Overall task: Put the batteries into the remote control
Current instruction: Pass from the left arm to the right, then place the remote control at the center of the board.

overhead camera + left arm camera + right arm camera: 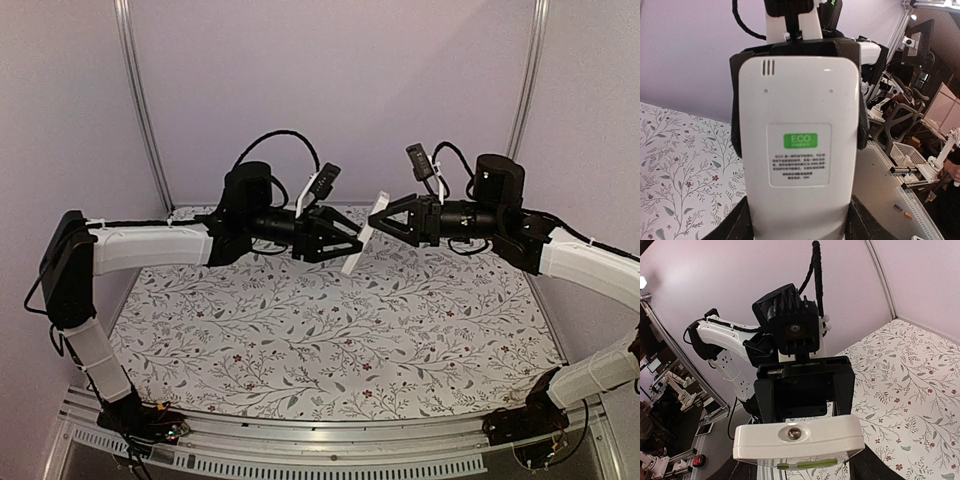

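Left end effector (347,243) and right end effector (380,216) clamp remote control (800,100) edges midair.

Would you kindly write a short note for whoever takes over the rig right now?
Left gripper: shut on the remote control, held in the air above the table, labelled back toward its wrist camera.
Right gripper: fingers around the remote's other end; whether it grips yet is unclear.
Batteries: none visible in any view.
Done: remote off the table, between both arms.
Left: nothing shows batteries loaded; find and insert both.
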